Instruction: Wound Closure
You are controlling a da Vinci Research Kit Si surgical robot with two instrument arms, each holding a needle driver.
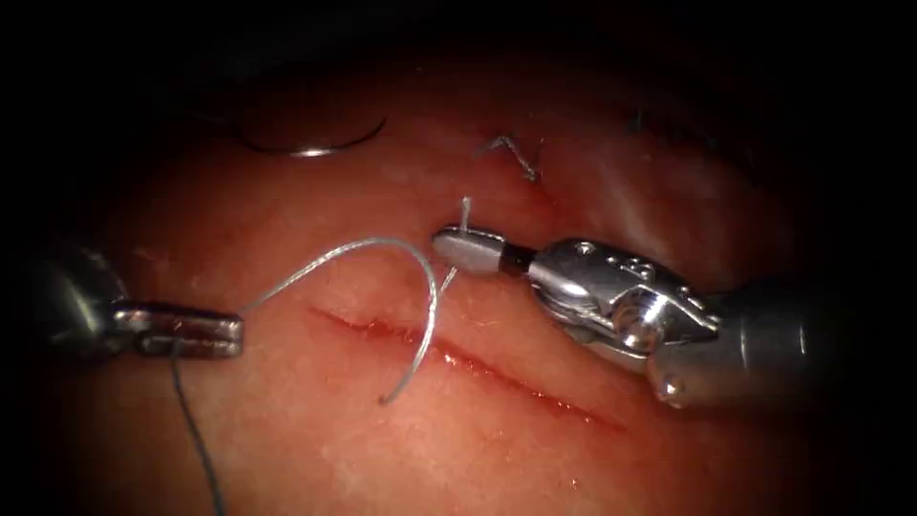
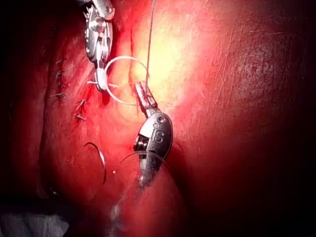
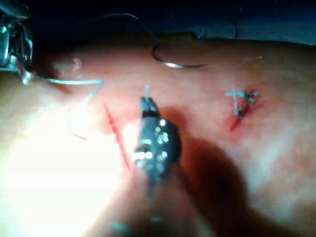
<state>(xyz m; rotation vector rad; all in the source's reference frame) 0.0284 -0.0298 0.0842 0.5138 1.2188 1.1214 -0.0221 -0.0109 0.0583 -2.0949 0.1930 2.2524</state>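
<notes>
Tissue (image 1: pixel 315 420) lies under both tools, its cut (image 1: pixel 458 358) running between them. Right tool (image 1: pixel 468 250) sits just past the cut, jaws clamped on a short thread end (image 1: pixel 465 212), likely to hold it taut. Left tool (image 1: pixel 191 330) has its jaws closed on the thread (image 1: pixel 382 250), which arcs over the cut. Needle (image 1: pixel 315 148) rests free on the tissue, well beyond both tools, near a finished stitch (image 1: pixel 516 158).
</notes>
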